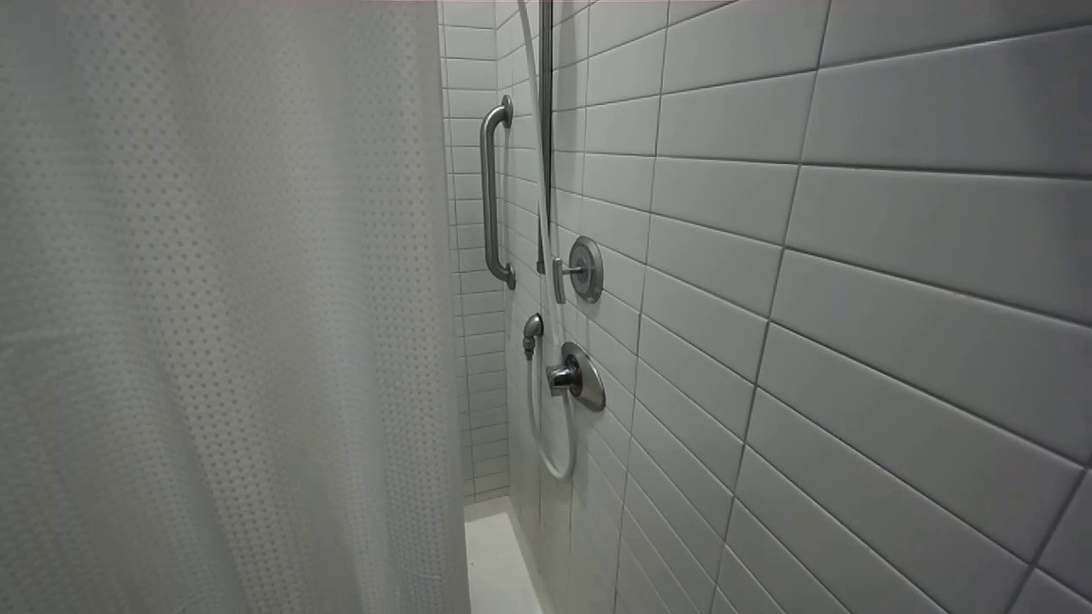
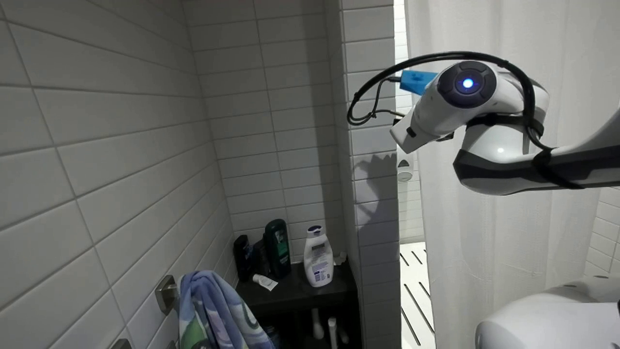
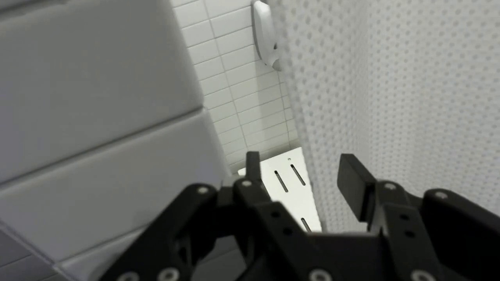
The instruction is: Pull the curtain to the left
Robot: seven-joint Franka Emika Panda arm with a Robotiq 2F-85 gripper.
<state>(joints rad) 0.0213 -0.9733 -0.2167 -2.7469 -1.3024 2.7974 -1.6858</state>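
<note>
The curtain [image 1: 239, 307] is tall, white and dotted, with vertical folds. It fills the left part of an exterior view. In an exterior view the curtain [image 2: 503, 232] hangs behind the arm, with a narrow gap between its edge and the tiled wall end. In the wrist view the curtain [image 3: 414, 93] covers the right side. My gripper [image 3: 302, 171] is open. The curtain's free edge shows between the two fingers; the right finger appears in front of the fabric. I cannot tell whether either finger touches it. The fingers are hidden in the exterior views.
A tiled wall end [image 2: 375, 213] stands close beside the gripper, left in the wrist view [image 3: 117, 97]. A slotted white panel [image 3: 289, 183] shows through the gap. A grab bar [image 1: 489, 192] and shower valve [image 1: 585, 269] are inside. Bottles [image 2: 318, 259] stand on a dark shelf [image 2: 300, 301]; a towel [image 2: 213, 300] hangs nearby.
</note>
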